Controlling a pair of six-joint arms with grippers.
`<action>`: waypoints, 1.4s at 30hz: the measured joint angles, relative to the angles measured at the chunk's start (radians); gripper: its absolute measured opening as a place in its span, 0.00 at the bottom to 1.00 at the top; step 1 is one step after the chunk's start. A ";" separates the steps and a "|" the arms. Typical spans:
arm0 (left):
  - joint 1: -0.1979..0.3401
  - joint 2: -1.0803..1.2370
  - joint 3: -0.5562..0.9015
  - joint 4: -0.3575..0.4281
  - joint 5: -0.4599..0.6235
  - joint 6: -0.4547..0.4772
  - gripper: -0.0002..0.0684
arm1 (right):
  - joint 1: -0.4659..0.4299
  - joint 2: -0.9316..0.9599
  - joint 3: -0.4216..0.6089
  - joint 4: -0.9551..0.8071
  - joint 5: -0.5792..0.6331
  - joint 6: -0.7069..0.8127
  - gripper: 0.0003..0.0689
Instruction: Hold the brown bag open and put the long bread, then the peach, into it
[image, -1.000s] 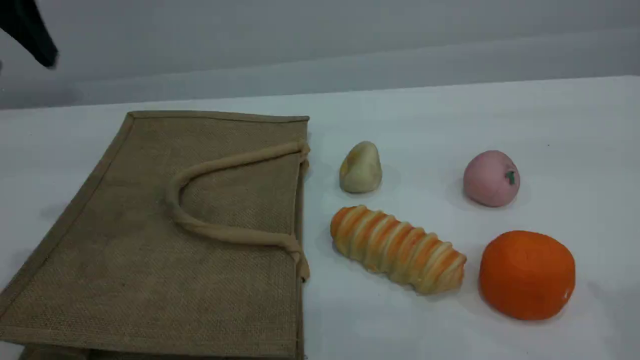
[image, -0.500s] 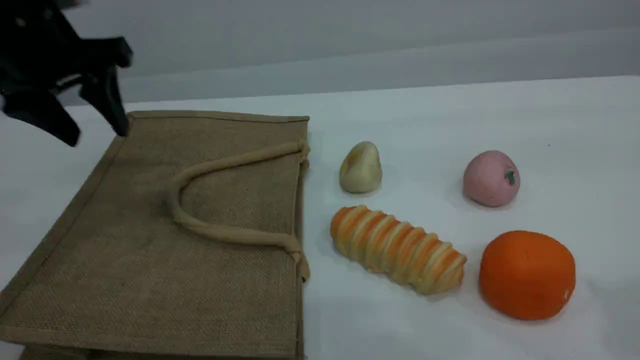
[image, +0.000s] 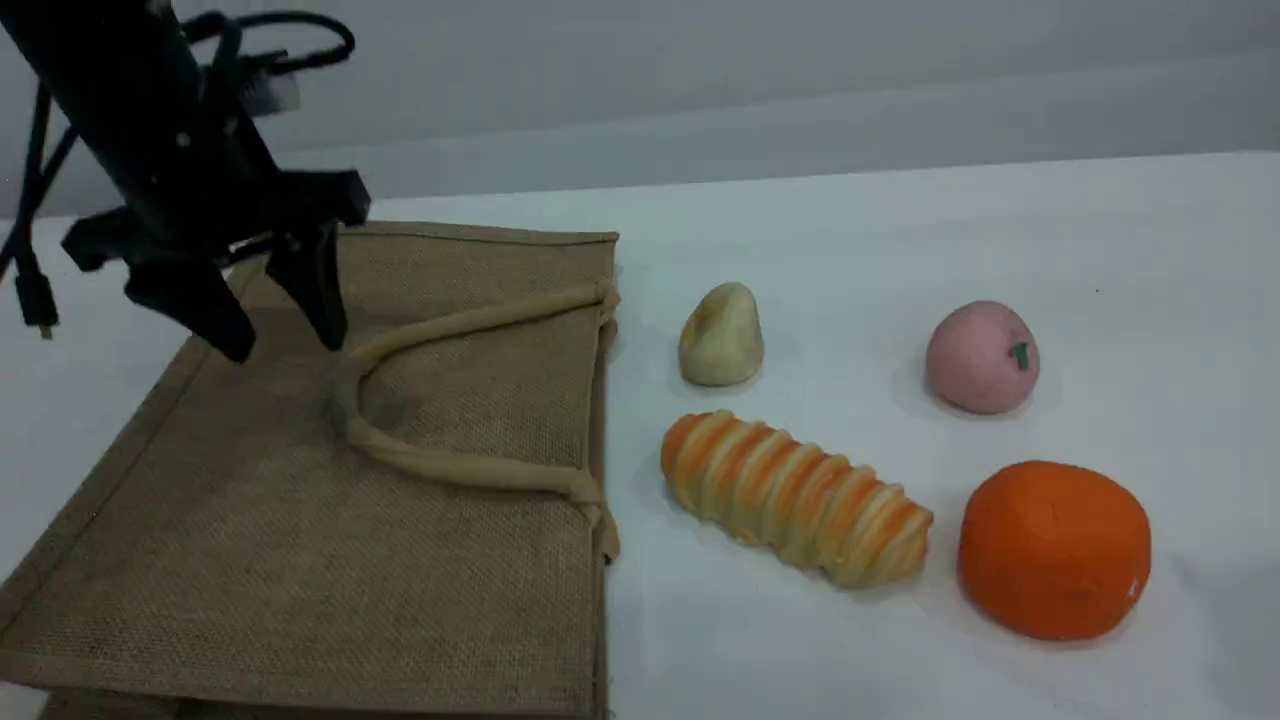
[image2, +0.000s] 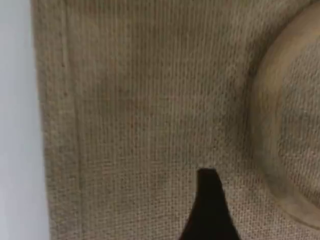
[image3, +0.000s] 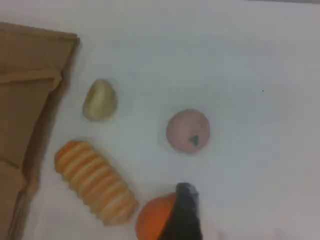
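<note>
- The bag (image: 300, 500), coarse woven jute with hemmed edges, is being seen lying flat on the white table (image: 900, 230), its rope-like handle (image: 440, 465) curving across the top panel.
- The left gripper (image: 285, 340) is being held over the bag's far corner, jaws spread wide, nothing gripped.
- The ridged, orange-and-cream bread (image: 795, 498) is lying just right of the bag; the round pink peach (image: 982, 357) is sitting beyond it.
- The right gripper (image3: 182, 220) is being held high, open and empty.

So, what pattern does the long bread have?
Crosswise stripes of orange-brown and pale cream on the long bread; the scene view shows it best.
</note>
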 joint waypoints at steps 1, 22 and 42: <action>0.000 0.005 0.000 -0.001 -0.006 -0.001 0.68 | 0.000 0.000 0.000 0.000 0.000 0.000 0.83; 0.000 0.124 -0.008 -0.037 -0.059 -0.018 0.68 | 0.000 0.000 0.000 0.000 0.000 0.000 0.83; 0.000 0.124 -0.008 -0.031 -0.078 0.019 0.22 | 0.000 0.000 0.000 0.000 0.000 0.000 0.83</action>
